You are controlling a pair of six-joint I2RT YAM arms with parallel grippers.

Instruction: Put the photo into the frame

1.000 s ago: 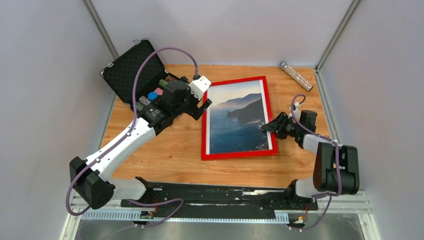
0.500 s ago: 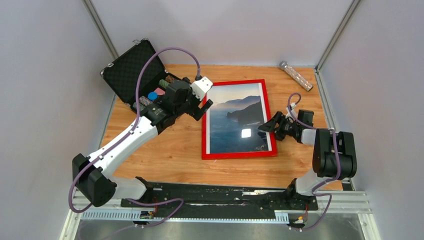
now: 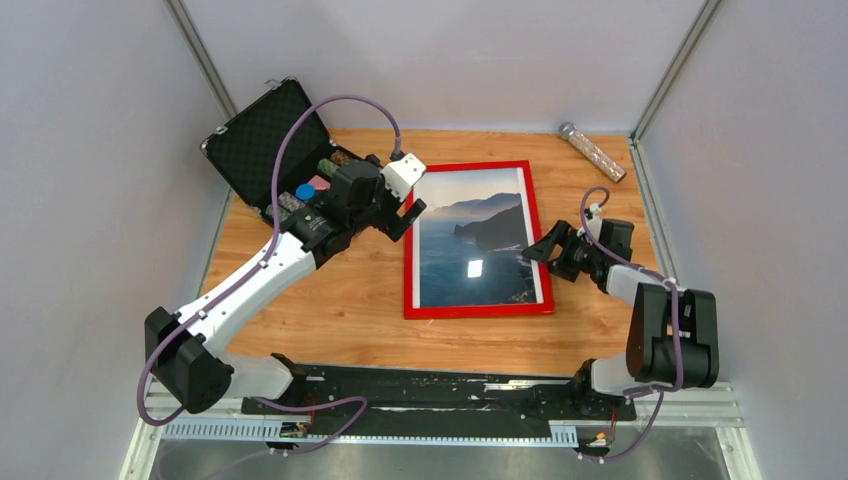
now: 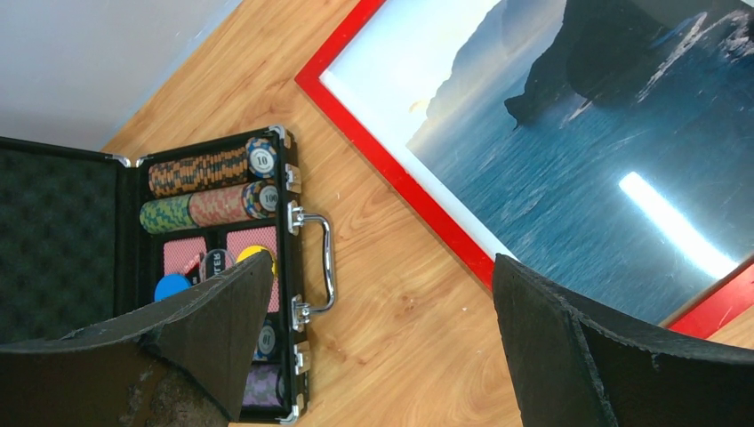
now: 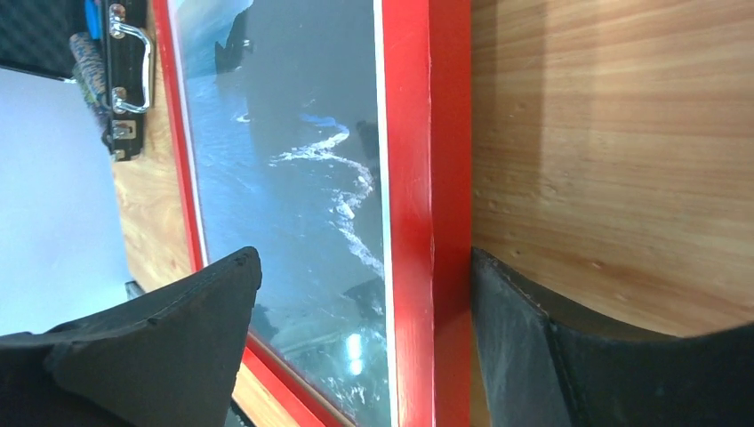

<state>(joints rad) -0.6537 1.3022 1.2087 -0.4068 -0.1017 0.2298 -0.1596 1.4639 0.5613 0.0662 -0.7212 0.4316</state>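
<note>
The blue sea-and-cliffs photo point(image 3: 470, 235) lies in the red rectangular frame point(image 3: 470, 311); left fingers point(image 4: 213, 320) spread wide, right fingers point(image 5: 160, 347) parted astride its right edge.

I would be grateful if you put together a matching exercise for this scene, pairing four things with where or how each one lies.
Things:
1. photo
2. frame
3. black case
4. silver tube

Descriptions:
A. at the far right corner of the table
B. open, at the far left corner
C. red, lying flat mid-table
D. sea and cliffs, face up inside the red border

Pairs: 1-D, 2-C, 3-B, 4-A
</note>
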